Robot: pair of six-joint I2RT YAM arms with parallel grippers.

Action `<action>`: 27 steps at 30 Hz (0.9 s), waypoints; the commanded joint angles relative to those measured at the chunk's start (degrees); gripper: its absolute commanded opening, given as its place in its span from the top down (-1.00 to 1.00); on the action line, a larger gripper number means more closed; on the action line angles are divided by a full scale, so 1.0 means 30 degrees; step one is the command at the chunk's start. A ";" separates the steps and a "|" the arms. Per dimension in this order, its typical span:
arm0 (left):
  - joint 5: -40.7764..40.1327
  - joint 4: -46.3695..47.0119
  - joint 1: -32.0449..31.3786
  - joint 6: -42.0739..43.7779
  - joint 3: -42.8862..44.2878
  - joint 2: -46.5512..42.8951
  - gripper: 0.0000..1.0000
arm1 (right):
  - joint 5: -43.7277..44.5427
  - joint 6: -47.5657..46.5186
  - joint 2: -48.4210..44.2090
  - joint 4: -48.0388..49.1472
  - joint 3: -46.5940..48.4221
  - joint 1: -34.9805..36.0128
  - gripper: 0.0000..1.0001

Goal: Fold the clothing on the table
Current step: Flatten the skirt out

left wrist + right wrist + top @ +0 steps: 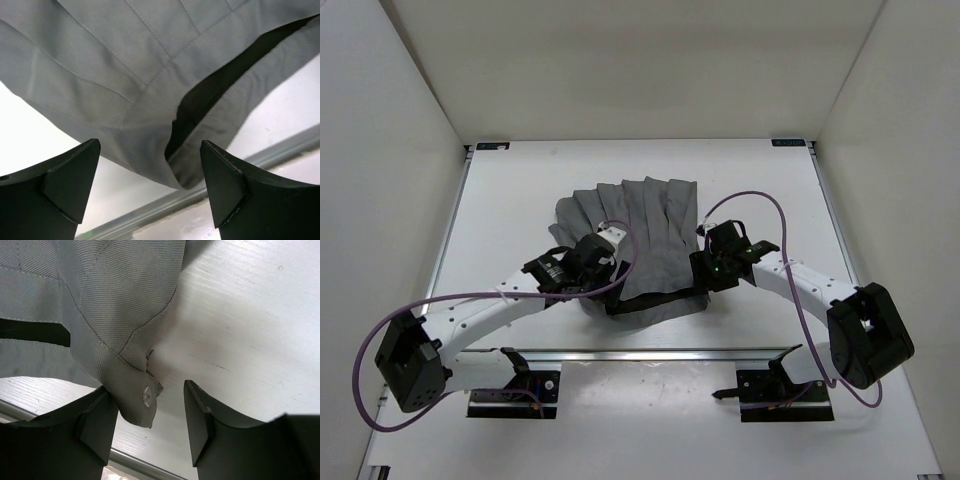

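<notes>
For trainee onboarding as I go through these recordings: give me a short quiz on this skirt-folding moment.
1. True or false: the left pincer is clamped on the skirt.
2. The skirt's dark waistband lies toward which side of the table? A far B near C left
3. What small fitting sits on the skirt corner at the right pincer?
Key: 1 false, it is open; 2 B; 3 a round metal stud.
</notes>
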 commanded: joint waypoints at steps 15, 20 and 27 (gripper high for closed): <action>-0.3177 -0.1394 0.0375 0.2269 0.1845 0.1404 -0.35 | -0.0491 0.0320 0.0001 0.1139 -0.0315 -0.0539 0.03; -0.2563 -0.1159 0.0227 0.2153 0.1611 0.1842 0.03 | -0.0637 0.0262 0.0265 0.1256 -0.0286 -0.0568 0.22; -0.2386 -0.1160 0.0403 0.2182 0.1260 0.1843 0.79 | -0.0813 0.0701 0.0676 0.1403 -0.0403 -0.0129 0.81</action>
